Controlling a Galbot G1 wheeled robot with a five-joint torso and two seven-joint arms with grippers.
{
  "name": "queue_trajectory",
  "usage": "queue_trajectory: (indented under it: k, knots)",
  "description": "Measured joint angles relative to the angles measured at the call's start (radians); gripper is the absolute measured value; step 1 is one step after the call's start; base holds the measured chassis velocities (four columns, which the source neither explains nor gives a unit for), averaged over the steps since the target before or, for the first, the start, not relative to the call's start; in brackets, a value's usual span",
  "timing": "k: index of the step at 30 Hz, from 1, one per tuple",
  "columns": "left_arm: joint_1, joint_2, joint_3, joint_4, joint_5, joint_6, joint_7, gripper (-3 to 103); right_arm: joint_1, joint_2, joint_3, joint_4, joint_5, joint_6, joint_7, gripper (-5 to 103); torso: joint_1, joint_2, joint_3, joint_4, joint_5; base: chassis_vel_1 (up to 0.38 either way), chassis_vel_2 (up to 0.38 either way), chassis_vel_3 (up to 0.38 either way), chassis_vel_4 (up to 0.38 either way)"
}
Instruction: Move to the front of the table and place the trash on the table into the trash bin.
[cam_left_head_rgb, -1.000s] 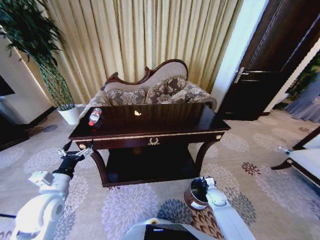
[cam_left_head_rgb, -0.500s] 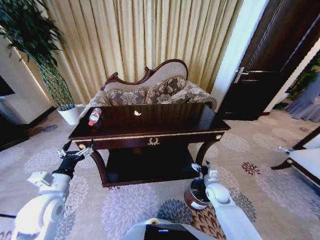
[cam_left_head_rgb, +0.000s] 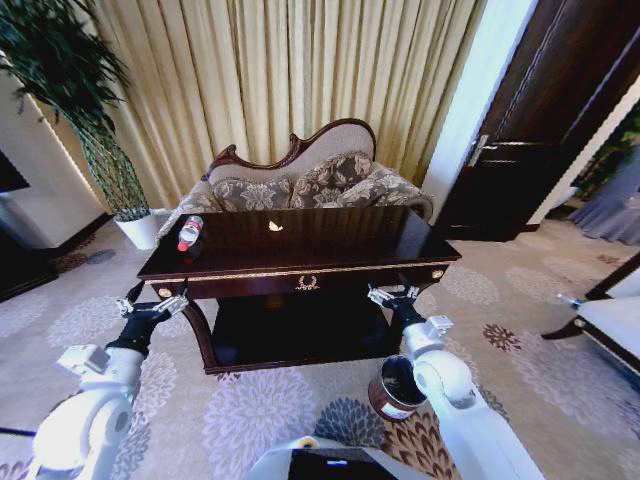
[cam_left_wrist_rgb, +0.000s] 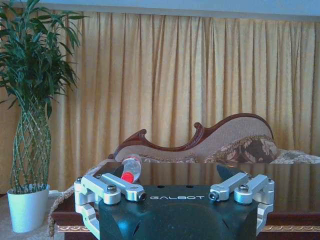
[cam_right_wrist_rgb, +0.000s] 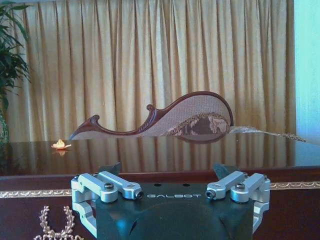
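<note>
The dark glossy table stands straight ahead, its gold emblem facing me. One small yellow-white trash scrap lies on the tabletop toward the back middle; it also shows as an orange scrap in the right wrist view. The round brown trash bin sits on the carpet by the table's right front leg. My right gripper is open, raised before the table's front edge, just above the bin. My left gripper hangs open off the table's left front corner.
A plastic bottle with a red cap lies on the table's left end, also seen as the bottle. A sofa and curtains stand behind the table. A potted plant is at back left, a door at right.
My right arm has risen from low beside the bin up to the height of the table's front edge. The left arm has stayed put.
</note>
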Motion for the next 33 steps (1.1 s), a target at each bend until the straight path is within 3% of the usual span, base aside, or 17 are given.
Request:
queue_trajectory:
  k: [11, 25, 33]
  knots:
    - [0.002, 0.003, 0.0, -0.003, 0.002, 0.0, 0.001, 100, 0.0, -0.002, -0.002, -0.006, -0.005, -0.003, -0.015, 100, 0.0, 0.0, 0.0, 0.0, 0.0, -0.026, 0.033, 0.03, -0.03]
    - [0.008, 0.004, -0.005, -0.008, -0.002, -0.004, 0.005, 100, -0.019, 0.003, -0.006, 0.013, -0.032, -0.005, -0.042, 100, 0.001, -0.001, 0.0, 0.0002, 0.0, -0.193, 0.193, 0.205, -0.192]
    - [0.008, 0.005, -0.006, -0.006, -0.005, -0.01, 0.013, 100, -0.034, 0.002, -0.019, 0.037, -0.037, -0.006, -0.044, 100, -0.001, 0.001, 0.0, -0.0001, -0.0001, -0.022, 0.022, 0.02, -0.038]
